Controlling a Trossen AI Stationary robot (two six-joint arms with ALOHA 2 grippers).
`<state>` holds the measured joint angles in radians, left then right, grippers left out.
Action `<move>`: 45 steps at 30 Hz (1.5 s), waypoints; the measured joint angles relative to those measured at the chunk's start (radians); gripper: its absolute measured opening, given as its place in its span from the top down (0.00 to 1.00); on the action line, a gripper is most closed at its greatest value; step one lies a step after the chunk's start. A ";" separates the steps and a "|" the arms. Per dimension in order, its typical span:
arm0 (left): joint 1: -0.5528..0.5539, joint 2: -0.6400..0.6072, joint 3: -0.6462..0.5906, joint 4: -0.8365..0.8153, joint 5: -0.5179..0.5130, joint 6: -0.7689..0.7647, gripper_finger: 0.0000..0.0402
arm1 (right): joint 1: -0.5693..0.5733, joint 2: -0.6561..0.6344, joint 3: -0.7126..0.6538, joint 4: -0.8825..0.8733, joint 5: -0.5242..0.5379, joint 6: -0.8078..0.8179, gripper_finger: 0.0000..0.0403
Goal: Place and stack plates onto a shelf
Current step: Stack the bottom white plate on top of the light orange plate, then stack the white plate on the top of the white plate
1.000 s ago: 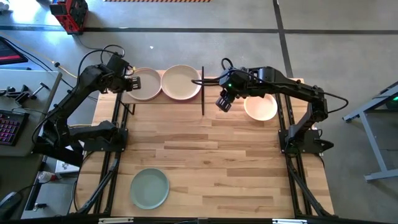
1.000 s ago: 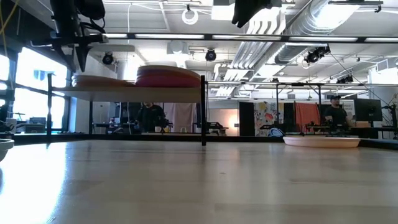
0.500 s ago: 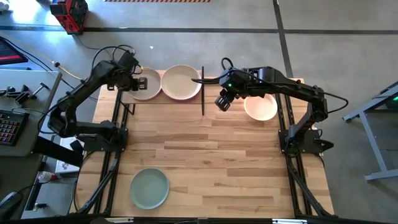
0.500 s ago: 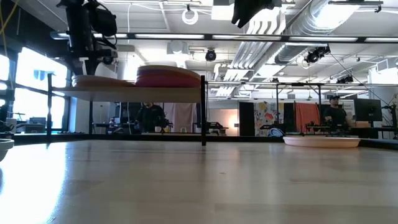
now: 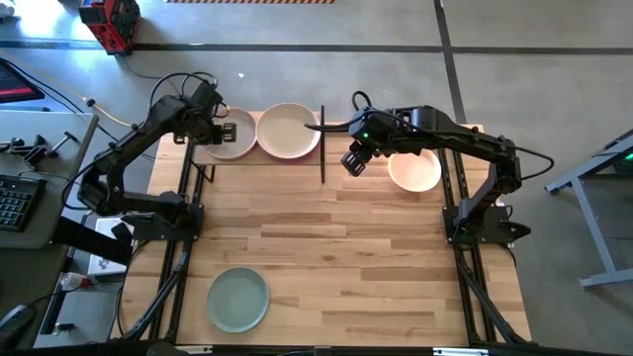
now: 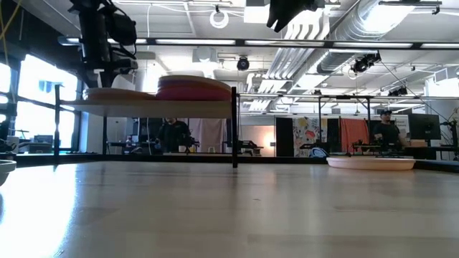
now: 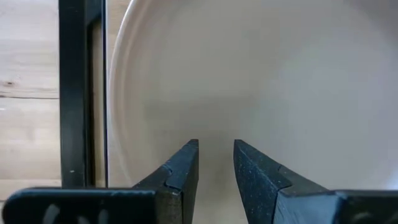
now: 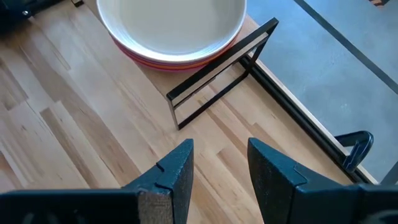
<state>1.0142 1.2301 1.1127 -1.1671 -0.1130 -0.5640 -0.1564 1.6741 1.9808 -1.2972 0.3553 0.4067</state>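
Observation:
The shelf (image 6: 158,108) carries a beige plate (image 5: 233,134) on its left half and a stack topped by a cream plate (image 5: 288,131) on its right half; magenta shows in that stack (image 6: 193,89). My left gripper (image 5: 215,130) hovers just over the beige plate (image 7: 261,74), with only a narrow gap between its fingers. My right gripper (image 5: 355,162) hangs open above the table, right of the shelf, looking toward the stack (image 8: 174,25). A cream plate (image 5: 413,169) lies flat on the table's right side. A mint green plate (image 5: 237,300) lies flat near the near edge.
The shelf's black posts (image 5: 322,144) stand between the stack and my right gripper; one frame (image 8: 217,68) shows in the right wrist view. Bare wooden tabletop (image 5: 336,237) spreads between the shelf and the mint plate. Black rails (image 5: 183,247) run along both table sides.
My left gripper has moved slightly toward the table's right and down, over the beige plate, and is still moving slowly. The right arm and all plates have stayed where they were.

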 joint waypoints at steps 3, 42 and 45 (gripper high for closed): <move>0.000 -0.002 -0.001 0.001 0.000 0.005 0.80 | 0.000 0.000 0.000 0.000 0.000 0.004 0.68; -0.567 -0.360 0.094 0.006 0.425 0.177 0.83 | 0.192 0.186 0.000 -0.257 -0.089 0.345 0.68; -0.615 -0.361 0.094 0.005 0.425 0.185 0.83 | 0.219 0.230 0.000 -0.276 -0.067 0.397 0.68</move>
<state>0.3993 0.8693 1.2064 -1.1618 0.3122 -0.3787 0.0628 1.9039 1.9808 -1.5734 0.2886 0.8040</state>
